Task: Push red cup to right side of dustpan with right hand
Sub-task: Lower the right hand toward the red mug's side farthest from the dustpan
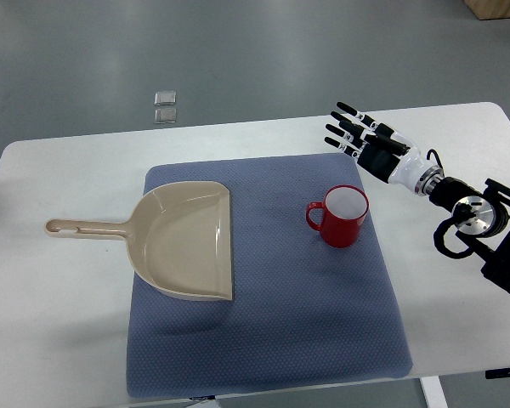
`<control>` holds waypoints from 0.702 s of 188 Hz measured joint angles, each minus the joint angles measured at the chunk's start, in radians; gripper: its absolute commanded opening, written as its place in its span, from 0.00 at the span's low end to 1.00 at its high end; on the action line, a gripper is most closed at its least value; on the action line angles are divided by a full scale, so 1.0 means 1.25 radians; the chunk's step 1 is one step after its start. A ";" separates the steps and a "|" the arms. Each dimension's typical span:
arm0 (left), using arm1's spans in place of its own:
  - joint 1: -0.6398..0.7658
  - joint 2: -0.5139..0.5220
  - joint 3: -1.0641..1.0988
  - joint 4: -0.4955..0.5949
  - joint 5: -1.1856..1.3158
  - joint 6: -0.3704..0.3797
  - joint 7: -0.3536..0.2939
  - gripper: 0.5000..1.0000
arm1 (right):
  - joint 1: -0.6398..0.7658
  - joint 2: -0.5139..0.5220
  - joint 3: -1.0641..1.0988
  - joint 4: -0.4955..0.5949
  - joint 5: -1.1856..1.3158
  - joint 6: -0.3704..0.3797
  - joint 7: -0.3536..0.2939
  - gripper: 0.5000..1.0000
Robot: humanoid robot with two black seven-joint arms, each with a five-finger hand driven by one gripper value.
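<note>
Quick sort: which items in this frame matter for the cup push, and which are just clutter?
Job items:
red cup, upright on the mat
beige dustpan, to the cup's left
right hand, fingers spread, beyond the cup, not touching it

Just lying about:
blue mat under both
white table
two small clear squares on the floor

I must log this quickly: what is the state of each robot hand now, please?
Left hand: not in view.
Right hand: open, fingers spread, holding nothing, above and beyond the red ceramic cup, not touching it.

open mat (323,314) around red cup (343,217)
</note>
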 measured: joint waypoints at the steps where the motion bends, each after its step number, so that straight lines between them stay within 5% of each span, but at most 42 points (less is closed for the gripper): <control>1: 0.000 0.000 0.000 0.000 0.000 0.000 0.000 1.00 | 0.000 0.000 0.000 0.000 0.000 0.000 0.000 0.86; 80: 0.000 0.000 0.001 -0.002 0.000 -0.001 0.000 1.00 | 0.003 -0.004 -0.001 0.002 -0.029 0.045 0.004 0.86; 132: 0.000 0.000 0.001 -0.003 0.000 -0.001 0.001 1.00 | -0.012 -0.080 0.011 0.035 -0.192 0.083 0.017 0.87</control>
